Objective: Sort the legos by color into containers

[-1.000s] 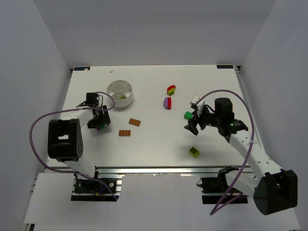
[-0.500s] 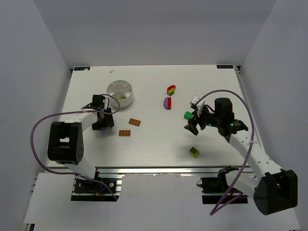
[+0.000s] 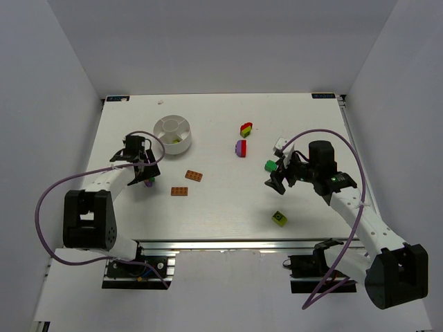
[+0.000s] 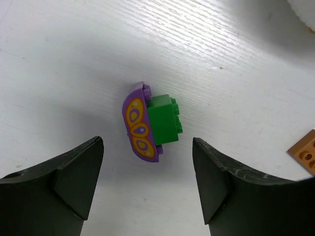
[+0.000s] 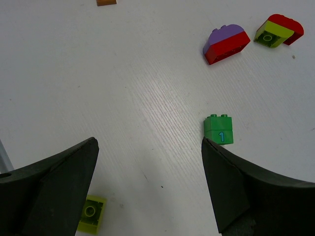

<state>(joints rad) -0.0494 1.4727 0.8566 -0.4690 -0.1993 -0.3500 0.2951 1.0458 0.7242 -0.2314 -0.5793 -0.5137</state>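
My left gripper [image 3: 144, 174] is open, just left of the round white dish [image 3: 163, 124]. In the left wrist view a purple-and-green brick [image 4: 147, 123] lies on the table just ahead of the open left gripper [image 4: 147, 164], touching neither finger. My right gripper [image 3: 277, 181] is open and empty, and in its wrist view [image 5: 148, 147] the green cube [image 5: 219, 129] lies by the right finger. The lime-green block [image 5: 91, 214] is near the left finger. The purple-and-red piece [image 3: 240, 148], red-yellow-green piece [image 3: 246, 128] and two orange plates [image 3: 194, 176] [image 3: 180, 191] lie mid-table.
A lime piece [image 3: 176, 140] lies in the dish's near compartment. A small white camera [image 3: 280, 145] sits beside the right arm's cable. White walls enclose the table on three sides.
My left wrist swung right, then back left and slightly farther, staying over the purple-and-green brick. The right arm and all other bricks have not moved.
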